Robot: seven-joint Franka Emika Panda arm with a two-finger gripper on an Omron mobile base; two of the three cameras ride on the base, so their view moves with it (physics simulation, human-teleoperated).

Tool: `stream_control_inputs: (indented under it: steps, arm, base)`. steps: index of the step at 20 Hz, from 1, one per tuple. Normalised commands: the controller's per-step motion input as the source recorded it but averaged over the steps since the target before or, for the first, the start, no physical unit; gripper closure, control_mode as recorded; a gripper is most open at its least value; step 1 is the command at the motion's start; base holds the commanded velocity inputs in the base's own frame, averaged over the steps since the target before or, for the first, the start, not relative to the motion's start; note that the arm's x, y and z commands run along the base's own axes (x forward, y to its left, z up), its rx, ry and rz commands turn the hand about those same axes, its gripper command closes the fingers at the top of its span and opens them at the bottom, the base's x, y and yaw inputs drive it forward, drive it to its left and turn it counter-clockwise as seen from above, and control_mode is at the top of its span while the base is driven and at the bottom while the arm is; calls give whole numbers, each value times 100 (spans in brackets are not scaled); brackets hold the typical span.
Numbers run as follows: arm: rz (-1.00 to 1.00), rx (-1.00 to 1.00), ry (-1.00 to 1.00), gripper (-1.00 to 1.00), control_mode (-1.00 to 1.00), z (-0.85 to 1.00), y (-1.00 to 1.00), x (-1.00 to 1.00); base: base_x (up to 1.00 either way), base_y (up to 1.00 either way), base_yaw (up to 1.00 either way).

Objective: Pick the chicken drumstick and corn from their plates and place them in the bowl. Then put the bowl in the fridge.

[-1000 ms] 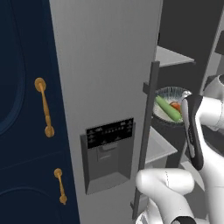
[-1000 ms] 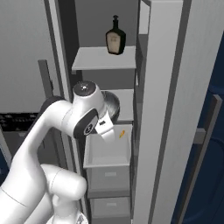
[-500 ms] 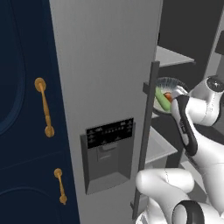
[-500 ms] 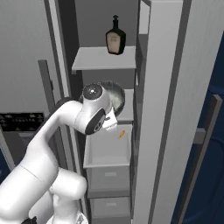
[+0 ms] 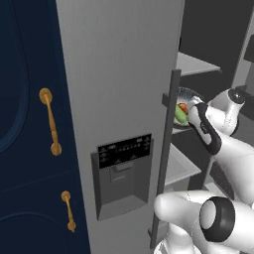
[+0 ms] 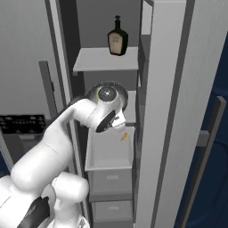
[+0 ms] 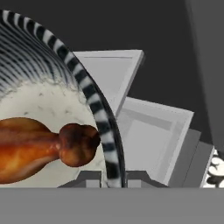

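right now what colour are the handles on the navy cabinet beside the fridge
Brass-gold handles, clearest in the left base view.

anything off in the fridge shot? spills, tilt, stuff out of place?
Nothing stands out. The bowl sits level in the claw's grip inside the open fridge, with the corn and chicken drumstick inside it. The bottle stands upright on its shelf.

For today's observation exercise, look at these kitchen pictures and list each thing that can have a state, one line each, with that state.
fridge: door open, shelves exposed.
bowl: carried in among the fridge shelves, holding food.
chicken drumstick: lying in the bowl.
corn: lying in the bowl.
hand: shut on the bowl's rim.
bottle: upright on the upper shelf.
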Motion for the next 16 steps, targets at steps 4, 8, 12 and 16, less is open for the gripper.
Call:
stream_control_inputs:
  steps: [4, 8, 12, 16]
  arm:
    - [10, 11, 0, 100, -100, -27, 0, 55]
    - [1, 2, 0, 100, -100, -31, 0, 64]
    - [0, 0, 0, 100, -100, -38, 3, 65]
    - [0, 0, 0, 100, -100, -34, 0, 27]
  base:
    - [0, 0, 0]
    - [0, 0, 0]
    - [0, 0, 0]
    - [0, 0, 0]
